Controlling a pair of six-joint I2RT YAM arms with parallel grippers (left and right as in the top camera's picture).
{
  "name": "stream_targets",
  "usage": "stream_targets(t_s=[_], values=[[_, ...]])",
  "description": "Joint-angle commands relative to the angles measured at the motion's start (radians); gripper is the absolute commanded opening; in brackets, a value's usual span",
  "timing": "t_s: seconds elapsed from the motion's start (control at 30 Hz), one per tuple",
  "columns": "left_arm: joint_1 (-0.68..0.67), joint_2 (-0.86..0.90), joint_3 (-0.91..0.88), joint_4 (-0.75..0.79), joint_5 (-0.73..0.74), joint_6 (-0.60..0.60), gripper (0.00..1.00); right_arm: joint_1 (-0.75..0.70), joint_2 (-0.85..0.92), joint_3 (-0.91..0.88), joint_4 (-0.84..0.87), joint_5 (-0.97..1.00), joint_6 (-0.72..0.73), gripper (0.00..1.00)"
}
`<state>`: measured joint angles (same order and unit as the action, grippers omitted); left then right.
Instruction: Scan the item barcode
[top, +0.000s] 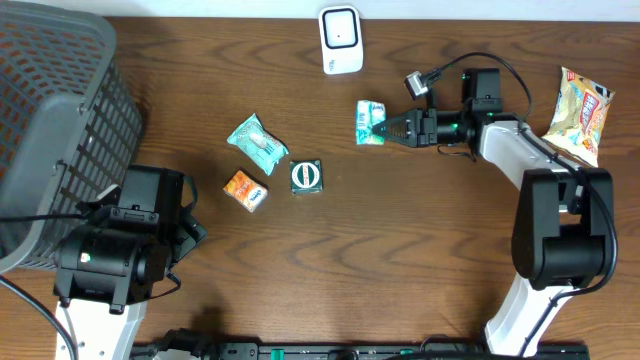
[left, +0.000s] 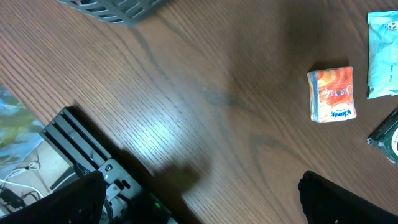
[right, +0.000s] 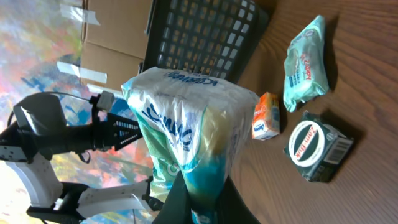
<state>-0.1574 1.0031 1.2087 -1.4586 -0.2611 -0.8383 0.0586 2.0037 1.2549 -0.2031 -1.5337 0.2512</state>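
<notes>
Tissue pack (right: 186, 137): right wrist view, closest to the lens, its lower edge pinched between the fingers of my right gripper (right: 198, 198).
Beyond the pack: orange packet (right: 266, 116), pale green pouch (right: 306, 62), dark box (right: 318, 149) with a barcode on its side, basket (right: 199, 37) farther off.
Left gripper (left: 205, 208): left wrist view, fingers spread wide with nothing between them, orange packet ahead and to the right.
Scanner (top: 340, 40): overhead view, ahead of my right fingertips and off toward the table's far edge, apart from the pinched pack.
</notes>
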Motion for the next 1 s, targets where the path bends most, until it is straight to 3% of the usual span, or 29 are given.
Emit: stream_targets(t_s=[0.0,0.53,0.97], values=[[0.004,-0.005,0.019,-0.003,-0.016,-0.01,0.98,0.023,0.0,0.008,0.014,-0.029,0.026,0.01],[0.004,-0.005,0.019,-0.003,-0.016,-0.009,0.98,0.035,-0.018,0.008,-0.048,-0.029,0.017,0.01],[0.004,-0.005,0.019,-0.003,-0.016,-0.01,0.98,0.034,-0.252,0.008,-0.183,-0.029,-0.058,0.01]])
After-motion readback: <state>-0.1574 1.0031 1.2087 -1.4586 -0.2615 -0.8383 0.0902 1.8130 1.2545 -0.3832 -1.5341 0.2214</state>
